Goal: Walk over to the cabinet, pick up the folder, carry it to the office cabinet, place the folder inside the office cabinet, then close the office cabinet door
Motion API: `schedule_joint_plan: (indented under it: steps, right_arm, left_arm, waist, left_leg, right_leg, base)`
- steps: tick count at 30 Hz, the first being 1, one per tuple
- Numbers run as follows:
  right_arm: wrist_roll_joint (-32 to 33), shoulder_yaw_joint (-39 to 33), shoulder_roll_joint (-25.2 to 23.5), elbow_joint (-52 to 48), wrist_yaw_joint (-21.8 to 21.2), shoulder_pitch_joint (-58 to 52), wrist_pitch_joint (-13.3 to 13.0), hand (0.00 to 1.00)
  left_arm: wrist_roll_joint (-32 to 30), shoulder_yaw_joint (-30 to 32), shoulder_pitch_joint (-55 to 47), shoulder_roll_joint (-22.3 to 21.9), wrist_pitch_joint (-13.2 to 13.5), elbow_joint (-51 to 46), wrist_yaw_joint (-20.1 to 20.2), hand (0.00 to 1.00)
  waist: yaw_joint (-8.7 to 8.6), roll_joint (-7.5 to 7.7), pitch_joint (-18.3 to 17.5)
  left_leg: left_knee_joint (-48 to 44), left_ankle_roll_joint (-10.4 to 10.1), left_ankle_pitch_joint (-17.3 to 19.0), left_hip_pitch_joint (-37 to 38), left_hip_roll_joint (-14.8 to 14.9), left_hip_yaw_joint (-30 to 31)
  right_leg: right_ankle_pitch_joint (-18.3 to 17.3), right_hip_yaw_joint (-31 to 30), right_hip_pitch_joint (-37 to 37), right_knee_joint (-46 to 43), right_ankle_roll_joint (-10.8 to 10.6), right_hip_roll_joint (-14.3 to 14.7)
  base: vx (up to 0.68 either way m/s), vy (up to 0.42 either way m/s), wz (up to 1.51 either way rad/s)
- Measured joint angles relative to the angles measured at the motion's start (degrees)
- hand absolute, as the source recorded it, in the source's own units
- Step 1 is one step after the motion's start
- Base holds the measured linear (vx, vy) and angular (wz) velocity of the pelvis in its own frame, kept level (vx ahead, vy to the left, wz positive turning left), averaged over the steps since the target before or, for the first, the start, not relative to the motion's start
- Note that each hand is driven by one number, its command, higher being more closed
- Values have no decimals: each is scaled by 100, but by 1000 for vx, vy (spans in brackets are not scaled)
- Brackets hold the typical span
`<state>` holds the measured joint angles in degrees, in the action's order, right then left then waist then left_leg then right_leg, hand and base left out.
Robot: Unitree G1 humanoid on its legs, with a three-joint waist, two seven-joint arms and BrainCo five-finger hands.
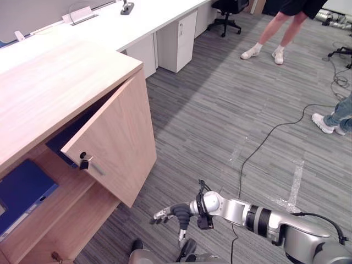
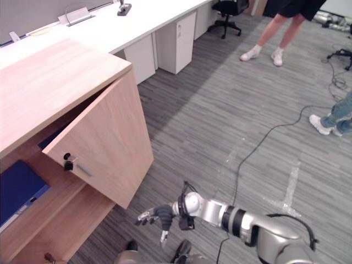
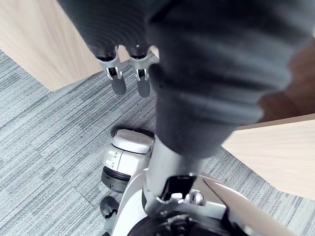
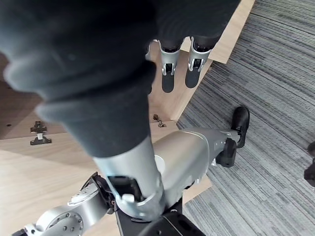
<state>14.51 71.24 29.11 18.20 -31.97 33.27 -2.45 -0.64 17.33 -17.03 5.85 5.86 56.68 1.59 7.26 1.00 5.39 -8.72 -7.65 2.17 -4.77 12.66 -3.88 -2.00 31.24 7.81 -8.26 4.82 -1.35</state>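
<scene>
Folder (image 1: 22, 187) lies inside office cabinet (image 1: 55, 82); door (image 1: 118, 148) open. Right hand (image 1: 171, 212), near door's lower corner, and left hand (image 3: 118, 78): straight-fingered, empty. Closing remains.

cabinet (image 1: 55, 82) 1 | blue items inside (image 1: 22, 187) (image 1: 63, 144) 2 | persons (image 1: 272, 30) (image 1: 336, 116) 2 | chairs 2

The office cabinet (image 1: 55, 82) takes the left of the frame, its door (image 1: 118, 143) standing open toward the centre with a key (image 1: 84, 162) in the lock. The folder (image 1: 22, 187) lies inside on a shelf at lower left. Behind, a bench (image 1: 137, 16) runs along the top edge with a drawer unit (image 1: 179, 41) beneath it and a chair (image 1: 228, 11) to its right. A person's legs (image 1: 269, 38) stand on the floor (image 1: 231, 110) at upper right. The right hand (image 1: 168, 214) is at lower centre, below the door and apart from it.
</scene>
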Motion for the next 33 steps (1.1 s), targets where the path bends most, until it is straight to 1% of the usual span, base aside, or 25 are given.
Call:
schedule_joint_plan:
  steps: [4,6,7,8,9,10,11,12,13,15,16,18,19,20,21,22,23,24,25,26,27,29,31,32,33]
  right_arm:
    - [-6,-44,-33,2,-12,-367,26,0]
    - [-126,-252,-136,224,-22,-819,23,0]
    - [-181,-392,-229,396,0,-971,19,0]
    - [-331,-669,-477,851,81,-1227,14,0]
    - [-597,-1006,-811,1500,190,-1422,12,0]
    - [-772,-1202,-1010,1841,313,-1502,10,0]
    - [-1202,-1698,-1463,2643,667,-1612,1,0]
    - [-1670,-2322,-1901,3504,1104,-1639,1,0]
    - [-1849,-2700,-2087,3885,1284,-1638,4,0]
    - [-2643,-4305,-2598,4912,2025,-1637,15,0]
    - [-2797,-4659,-2645,5057,2182,-1645,26,0]
    - [-2970,-5914,-2698,5393,2704,-1773,133,0]
    - [-2908,-6507,-2639,5449,2962,-1971,184,0]
    - [-2905,-6841,-2595,5474,3055,-2092,210,0]
    - [-2835,-7532,-2479,5468,3215,-2478,271,0]
    - [-2752,-7781,-2438,5465,3265,-2653,297,0]
    - [-2625,-8125,-2395,5469,3326,-2858,323,0]
    - [-2440,-8468,-2398,5487,3398,-3070,335,0]
    - [-2234,-8669,-2435,5493,3431,-3184,339,0]
    - [-2130,-8811,-2460,5398,3444,-3226,337,0]
    - [-1993,-8943,-2493,5260,3465,-3321,333,0]
    - [-1835,-9039,-2589,5122,3465,-3416,332,0]
    - [-1767,-9147,-2699,5109,3455,-3441,332,0]
    - [-1788,-9168,-2820,4922,3425,-3416,297,0]
    - [-1788,-9169,-2825,4888,3414,-3416,288,0]
  left_arm:
    - [2,-4,82,22,-1,-4,15,0]
    - [1,-33,120,63,-9,-45,15,0]
    - [1,-41,121,63,-10,-45,16,0]
    - [0,-81,120,62,-26,-34,17,0]
    - [0,-173,116,42,-53,-5,17,0]
    - [3,-196,115,29,-63,10,6,0]
    - [20,-200,110,13,-89,22,-2,0]
    - [32,-240,110,-5,-111,46,-26,0]
    - [38,-274,110,-9,-116,47,-35,0]
    - [43,-374,150,-31,-146,87,-84,0]
    - [45,-383,162,-44,-163,87,-102,0]
    - [72,-425,230,-60,-175,80,-161,0]
    - [70,-489,257,-53,-193,83,-215,0]
    - [69,-529,263,-45,-192,80,-223,0]
    - [60,-605,263,-16,-197,91,-230,0]
    - [46,-642,263,6,-198,103,-233,0]
    - [36,-721,294,43,-197,123,-237,0]
    - [35,-832,368,97,-198,142,-260,0]
    - [67,-946,435,117,-192,134,-292,0]
    - [72,-1007,463,132,-188,128,-326,0]
    - [75,-1096,522,166,-183,130,-362,0]
    - [65,-1188,567,220,-126,128,-379,0]
    - [69,-1127,521,206,-75,105,-397,0]
    - [119,-815,357,99,-74,55,-444,0]
    - [156,-704,305,55,-77,56,-451,0]
  waist:
    - [42,17,12]
    - [74,61,36]
    - [94,69,44]
    - [128,73,47]
    - [157,67,52]
    - [168,67,51]
    - [173,70,56]
    - [166,62,55]
    - [177,53,73]
    - [198,61,75]
    - [204,57,71]
    - [234,44,43]
    - [219,30,-23]
    - [192,27,-39]
    - [147,7,-83]
    - [113,16,-114]
    - [70,15,-121]
    - [-51,-2,-113]
    - [-152,-39,-99]
    - [-177,-64,-81]
    - [-266,-60,-84]
    - [-342,-10,-74]
    - [-300,56,-93]
    - [-260,101,-93]
    - [-243,128,-84]
  left_leg:
    - [-481,243,138,-154,-47,-201]
    - [-833,607,119,-333,-8,-1056]
    - [-929,700,176,-354,40,-1348]
    - [-1100,836,264,-423,153,-1865]
    - [-1134,876,292,-408,212,-2307]
    - [-1099,872,290,-390,210,-2419]
    - [-925,796,239,-322,156,-2556]
    - [-648,692,139,-252,-7,-2537]
    - [-505,643,60,-202,-97,-2486]
    - [-109,678,-108,-176,-507,-2046]
    - [-1,728,-152,-172,-615,-1925]
    - [470,843,-356,-106,-1050,-1358]
    - [673,895,-426,-106,-1284,-969]
    - [744,899,-436,-68,-1409,-768]
    - [860,1019,-532,37,-1697,-241]
    - [852,1105,-589,63,-1805,13]
    - [817,1248,-583,106,-1938,376]
    - [685,1310,-565,103,-2022,819]
    - [588,1303,-560,118,-2029,1223]
    - [549,1290,-552,137,-2030,1400]
    - [485,1245,-523,212,-2047,1761]
    - [348,1078,-407,317,-2156,2243]
    - [315,1056,-303,417,-2294,2478]
    - [127,1048,-109,363,-2350,2466]
    - [24,1042,-10,329,-2350,2436]
  right_leg:
    - [-36,185,-190,-30,-69,-149]
    - [-77,526,-324,22,-104,-323]
    - [-75,641,-370,33,-114,-362]
    - [-75,837,-424,48,-143,-420]
    - [-73,1011,-481,66,-182,-482]
    - [-46,1105,-512,92,-230,-512]
    - [6,1293,-585,150,-311,-613]
    - [69,1491,-676,200,-410,-723]
    - [109,1596,-738,226,-470,-775]
    - [238,2090,-989,363,-650,-985]
    - [274,2243,-1049,379,-690,-1043]
    - [309,2857,-1300,339,-862,-1305]
    - [258,3289,-1439,73,-986,-1532]
    - [207,3490,-1515,-191,-1037,-1720]
    - [70,3777,-1742,-1001,-950,-2216]
    - [39,3747,-1816,-1411,-852,-2443]
    - [-12,3362,-1739,-2108,-385,-2780]
    - [-354,2227,-1458,-2468,-453,-2789]
    - [-641,1039,-1175,-2382,-748,-2426]
    - [-736,442,-1058,-2278,-883,-2222]
    - [-865,-490,-971,-1955,-1063,-1814]
    - [-897,-1320,-1004,-1451,-1178,-1469]
    - [-795,-1261,-1021,-1118,-1286,-1507]
    - [-406,-1222,-916,-876,-1247,-1463]
    - [-426,-1143,-919,-839,-1247,-1457]
  base:
    - [44,84,25]
    - [21,68,78]
    - [21,74,89]
    - [30,92,85]
    - [30,100,84]
    - [42,112,84]
    - [58,121,90]
    - [68,127,90]
    - [71,148,97]
    - [85,191,112]
    - [85,164,132]
    - [126,172,156]
    - [182,204,164]
    - [279,278,218]
    - [266,243,188]
    - [287,248,210]
    - [265,210,190]
    - [255,196,216]
    - [183,145,184]
    - [111,24,167]
    - [76,-27,131]
    - [54,-112,152]
    - [-28,-199,101]
    - [-51,-198,31]
    - [-52,-190,13]
